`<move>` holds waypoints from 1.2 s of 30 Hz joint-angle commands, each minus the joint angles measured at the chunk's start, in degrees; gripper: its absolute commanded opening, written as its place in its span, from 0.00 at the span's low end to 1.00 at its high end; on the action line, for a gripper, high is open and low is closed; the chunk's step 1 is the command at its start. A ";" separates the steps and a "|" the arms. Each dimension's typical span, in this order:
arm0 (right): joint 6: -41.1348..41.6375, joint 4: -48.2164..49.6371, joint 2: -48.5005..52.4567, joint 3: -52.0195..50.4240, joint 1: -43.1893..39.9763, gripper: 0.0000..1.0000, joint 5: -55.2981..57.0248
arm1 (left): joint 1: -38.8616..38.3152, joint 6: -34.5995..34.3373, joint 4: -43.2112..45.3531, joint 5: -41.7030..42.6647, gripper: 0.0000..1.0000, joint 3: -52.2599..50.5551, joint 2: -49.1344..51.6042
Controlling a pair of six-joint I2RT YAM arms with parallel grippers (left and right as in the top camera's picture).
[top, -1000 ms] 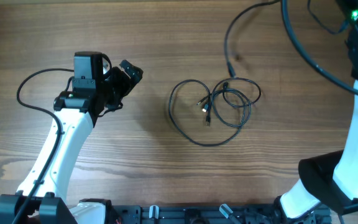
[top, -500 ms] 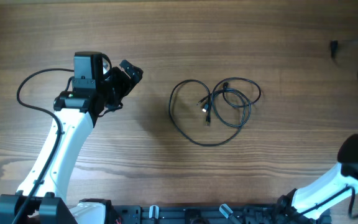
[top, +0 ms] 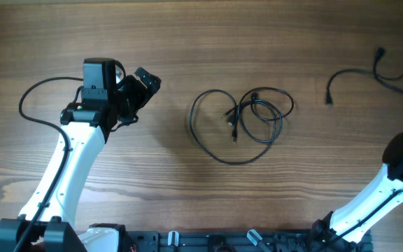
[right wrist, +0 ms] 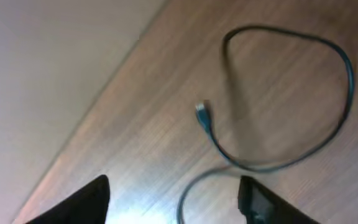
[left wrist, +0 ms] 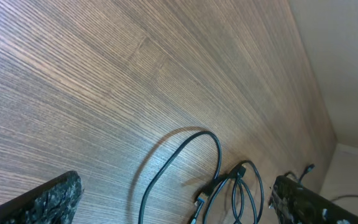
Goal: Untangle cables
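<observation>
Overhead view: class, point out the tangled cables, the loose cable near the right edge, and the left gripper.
tangled cables [top: 238,110], overhead view, where the cords cross.
loose cable [top: 355,71], overhead view, middle of its length.
left gripper [top: 142,94], overhead view, between its fingertips.

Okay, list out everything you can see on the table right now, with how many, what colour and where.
tangled cables: one bundle, cord count unclear, black, middle of the table
loose cable: one, black, far right of the table, apart from the bundle
table: one, brown wood grain, under everything
left arm: one, white and black, left side
left gripper: one, black, open and empty, left of the bundle
right arm: one, white and black, lower right corner
right gripper: one, black, open and empty, seen only in its wrist view, above a cable
</observation>
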 commanded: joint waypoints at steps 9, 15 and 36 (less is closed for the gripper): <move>-16.68 -12.94 -3.02 -0.42 12.70 0.86 -13.07 | 0.26 0.31 0.13 -0.70 1.00 -0.07 -0.37; -27.02 -26.29 -2.97 -0.57 27.96 0.85 -17.62 | 0.26 0.31 0.13 -0.70 1.00 -0.07 -0.37; -27.69 0.46 -2.64 -43.69 47.36 0.47 -4.42 | 0.26 0.31 0.13 -0.70 1.00 -0.07 -0.37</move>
